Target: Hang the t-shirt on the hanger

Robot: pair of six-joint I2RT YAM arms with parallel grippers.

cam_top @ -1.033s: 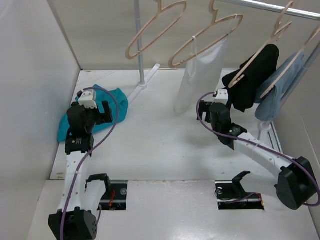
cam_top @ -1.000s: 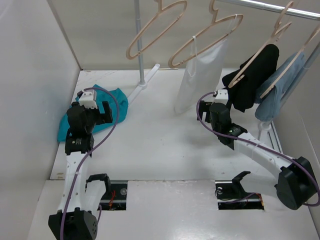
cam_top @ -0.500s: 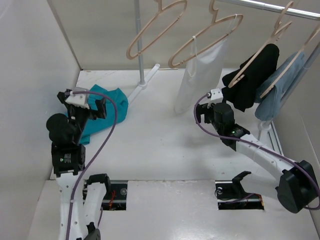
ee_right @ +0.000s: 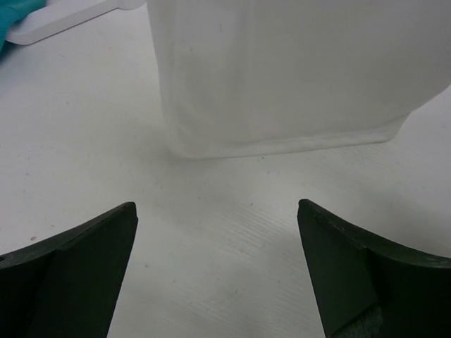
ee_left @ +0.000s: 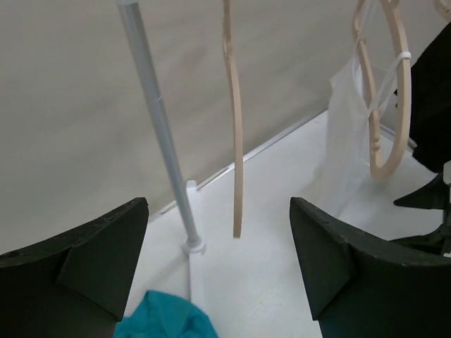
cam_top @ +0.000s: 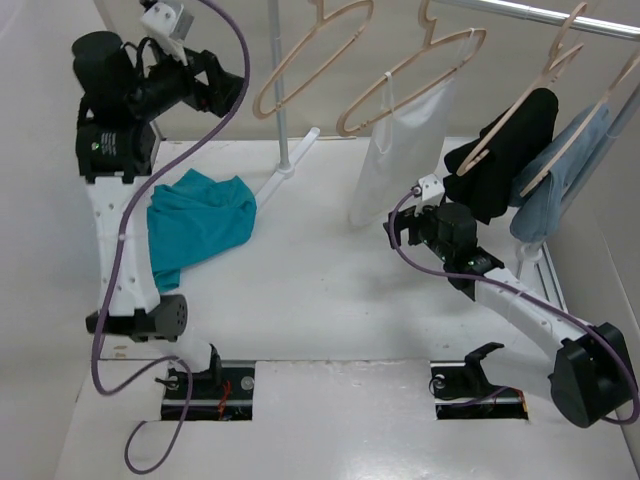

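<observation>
Starts nearest with the right gripper [cam_top: 397, 230], low over the table [cam_top: 330, 300], fingers spread wide on nothing, nosing at the hem of the white garment [cam_top: 395, 165]. Finds the t-shirt [cam_top: 200, 222] off to the left, crumpled on the table, touched by neither arm. Climbs from there to the left gripper [ee_left: 218, 205], high above the shirt, fingers apart and empty, aimed at the bare wooden hanger [ee_left: 237, 141] just beside the upright pole [ee_left: 155, 105]. Looks like a hanger-first step: shirt not yet lifted, hanger not yet gripped. Calls next, probably, for squaring up on that thin, edge-on hanger and closing gently, or else dropping down for the shirt's neckline. Needs care either way: free-hanging wood, likely to swing at a nudge.
</observation>
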